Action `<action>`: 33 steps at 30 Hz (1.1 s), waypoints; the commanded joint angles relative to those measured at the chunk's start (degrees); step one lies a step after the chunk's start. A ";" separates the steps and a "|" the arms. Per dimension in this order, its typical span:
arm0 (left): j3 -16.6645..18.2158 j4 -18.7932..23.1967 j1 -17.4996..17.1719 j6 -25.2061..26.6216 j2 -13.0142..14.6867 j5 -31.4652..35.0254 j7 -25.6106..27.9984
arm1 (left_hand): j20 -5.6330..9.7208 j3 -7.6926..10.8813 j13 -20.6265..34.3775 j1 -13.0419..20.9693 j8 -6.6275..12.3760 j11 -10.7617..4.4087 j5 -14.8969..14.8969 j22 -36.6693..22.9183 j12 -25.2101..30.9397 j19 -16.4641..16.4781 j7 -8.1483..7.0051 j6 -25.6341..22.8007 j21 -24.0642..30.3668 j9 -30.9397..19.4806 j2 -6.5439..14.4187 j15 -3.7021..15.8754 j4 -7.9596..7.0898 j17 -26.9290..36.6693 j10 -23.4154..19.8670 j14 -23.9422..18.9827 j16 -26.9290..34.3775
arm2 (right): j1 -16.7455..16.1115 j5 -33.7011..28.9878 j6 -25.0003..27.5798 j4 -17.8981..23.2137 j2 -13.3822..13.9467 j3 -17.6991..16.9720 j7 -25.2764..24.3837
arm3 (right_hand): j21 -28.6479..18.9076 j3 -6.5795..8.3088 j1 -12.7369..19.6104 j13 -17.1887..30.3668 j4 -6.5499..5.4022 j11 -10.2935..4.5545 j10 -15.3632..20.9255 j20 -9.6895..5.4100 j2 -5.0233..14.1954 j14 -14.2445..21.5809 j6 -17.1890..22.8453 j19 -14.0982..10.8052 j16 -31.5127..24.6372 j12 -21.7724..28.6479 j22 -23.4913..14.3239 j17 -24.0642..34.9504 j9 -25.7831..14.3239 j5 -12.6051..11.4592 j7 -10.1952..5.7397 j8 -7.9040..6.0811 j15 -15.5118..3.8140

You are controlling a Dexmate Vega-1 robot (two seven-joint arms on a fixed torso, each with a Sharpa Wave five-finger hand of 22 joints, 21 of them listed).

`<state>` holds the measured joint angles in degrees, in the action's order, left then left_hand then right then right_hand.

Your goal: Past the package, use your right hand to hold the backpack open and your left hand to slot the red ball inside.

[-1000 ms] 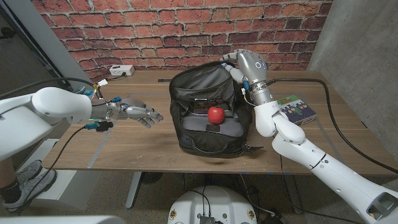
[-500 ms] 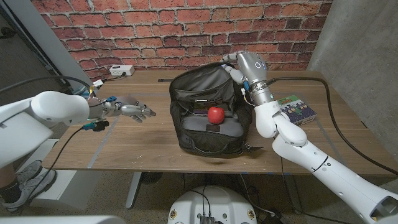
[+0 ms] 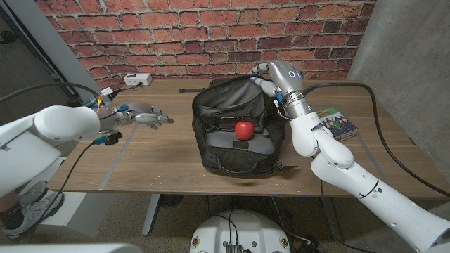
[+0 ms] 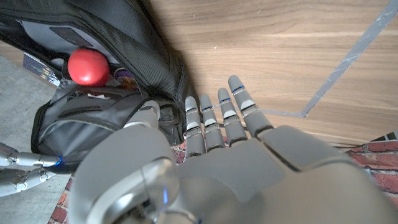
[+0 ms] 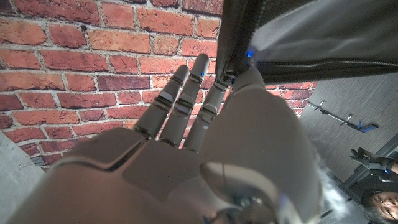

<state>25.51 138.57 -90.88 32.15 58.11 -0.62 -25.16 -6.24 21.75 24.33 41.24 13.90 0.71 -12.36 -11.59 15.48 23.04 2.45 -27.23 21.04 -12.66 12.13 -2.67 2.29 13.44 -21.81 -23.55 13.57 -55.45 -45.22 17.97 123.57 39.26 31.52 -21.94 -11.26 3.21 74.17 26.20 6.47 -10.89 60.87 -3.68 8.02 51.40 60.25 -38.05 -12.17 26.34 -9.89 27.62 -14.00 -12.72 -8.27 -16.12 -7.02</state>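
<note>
The backpack [image 3: 235, 130] stood open on the table [image 3: 140, 158], with the ball [image 3: 243, 129] sitting inside it on the grey inner panel. My right hand [image 3: 261, 76] gripped the bag's top rear edge, lowering it slightly. My left hand [image 3: 144, 117] hovered left of the bag, released, fingers spread. A package [image 3: 336, 123] lay right of the bag.

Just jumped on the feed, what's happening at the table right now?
The right robot hand is gripping the top rim of the black backpack, holding its mouth open. The red ball sits on the backpack, in its open front. The left robot hand is empty, fingers spread, above the table to the left of the backpack, apart from it. A package lies on the table by the right arm.
</note>
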 commanded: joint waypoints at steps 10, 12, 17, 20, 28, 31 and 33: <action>-4.98 -2.90 2.99 -8.31 -5.40 2.21 9.46 | 0.20 0.84 0.38 -3.01 0.33 -0.13 -0.44 -0.14 0.35 0.48 -0.09 -1.03 0.46 -0.25 -2.39 0.25 -0.02 -0.02 -0.23 -0.37 -0.21 | -4.79 3.22 5.41 9.65 5.00 -4.10 11.23 | -0.47 -0.28 -0.45 0.01 0.01 -0.62 0.62 -6.68 0.46 0.04 -0.52 -0.73 -0.11 0.04 -0.06 0.02 -0.36 0.21 -0.01 -0.13 -6.76; -5.56 -3.23 3.31 -8.94 -5.72 2.06 10.37 | 0.26 0.93 0.40 -3.08 0.42 -0.08 -0.45 -0.14 0.33 0.48 -0.02 -1.34 0.46 -0.26 -2.40 0.30 0.00 -0.05 -0.18 -0.38 -0.24 | -5.50 3.62 6.05 10.45 5.24 -4.61 11.71 | -0.45 -0.27 -0.48 -0.03 -0.01 -0.63 0.63 -6.66 0.49 0.07 -0.55 -0.73 -0.14 0.01 -0.05 0.04 -0.37 0.23 -0.05 -0.12 -6.76; -6.98 -4.09 4.09 -10.52 -6.49 1.81 12.86 | 0.33 1.08 0.45 -3.20 0.49 0.02 -0.47 -0.13 0.32 0.51 -0.10 -1.64 0.49 -0.31 -2.42 0.23 0.03 -0.11 -0.18 -0.39 -0.30 | -7.18 5.66 7.19 12.71 6.17 -6.26 13.50 | -0.44 -0.23 -0.50 -0.18 0.02 -0.59 0.61 -6.62 0.50 0.08 -0.60 -0.82 -0.16 -0.10 -0.05 0.04 -0.41 0.26 -0.01 -0.11 -6.78; -7.87 -4.84 4.59 -11.41 -7.26 1.37 14.56 | 0.35 1.17 0.48 -3.30 0.57 0.08 -0.48 -0.13 0.33 0.51 -0.18 -1.92 0.49 -0.35 -2.47 0.26 0.06 -0.14 -0.22 -0.39 -0.34 | -8.11 8.34 8.90 14.68 5.84 -7.49 15.43 | -0.40 -0.23 -0.52 -0.09 0.04 -0.57 0.50 -6.50 0.46 -0.01 -0.82 -0.78 -0.11 -0.09 -0.04 0.01 -0.43 0.29 0.01 -0.03 -6.77; -10.49 -7.19 6.28 -13.79 -7.33 -0.27 17.27 | 0.44 1.43 0.54 -3.51 0.82 0.03 -0.53 -0.12 0.35 0.54 0.00 -2.73 0.52 -0.45 -2.49 0.25 0.13 -0.23 -0.31 -0.38 -0.43 | -8.29 13.03 10.82 16.98 6.60 -8.03 18.24 | -0.34 -0.22 -0.87 -0.23 -0.09 -0.25 -0.25 -6.27 0.51 -0.47 -1.38 -0.85 0.07 -0.49 -0.03 -0.08 -0.56 0.42 0.10 0.16 -6.67; -11.34 -8.08 6.88 -15.18 -7.62 -0.81 18.65 | 0.42 1.53 0.56 -3.58 0.87 0.04 -0.54 -0.11 0.38 0.55 0.00 -2.91 0.53 -0.49 -2.50 0.23 0.17 -0.26 -0.40 -0.43 -0.44 | -8.21 14.30 10.81 16.97 6.90 -8.05 18.15 | -0.31 -0.22 -1.25 -0.13 -0.30 -0.27 -0.81 -6.15 0.67 -0.84 -1.93 -0.88 0.23 -0.67 -0.02 -0.18 -0.62 0.52 0.13 0.38 -6.56; -11.84 -8.77 7.49 -15.84 -7.93 -1.62 19.40 | 0.46 1.62 0.58 -3.61 0.90 0.12 -0.56 -0.11 0.34 0.59 -0.05 -3.04 0.55 -0.52 -2.51 0.24 0.20 -0.28 -0.32 -0.45 -0.46 | -8.18 15.39 11.09 17.07 7.20 -8.23 18.49 | -0.27 -0.19 -1.44 -0.29 -0.40 -0.18 -0.85 -6.03 0.79 -0.90 -2.52 -0.86 0.20 -0.77 -0.01 -0.17 -0.66 0.59 0.25 0.61 -6.61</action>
<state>16.69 132.67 -85.63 19.88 51.15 -0.17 -9.95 -5.93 22.85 24.59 41.01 14.41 0.72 -12.36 -11.59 15.48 23.34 2.47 -29.71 21.04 -12.94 12.36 -2.67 2.45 13.03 -21.80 -23.54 13.31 -63.08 -34.85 27.22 138.43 45.33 24.22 -5.92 -11.27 2.98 73.24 25.92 6.24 -11.24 60.46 -3.58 8.48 50.67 58.31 -38.35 -12.17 25.73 -9.89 27.34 -14.60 -12.13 -8.19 -15.81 -6.74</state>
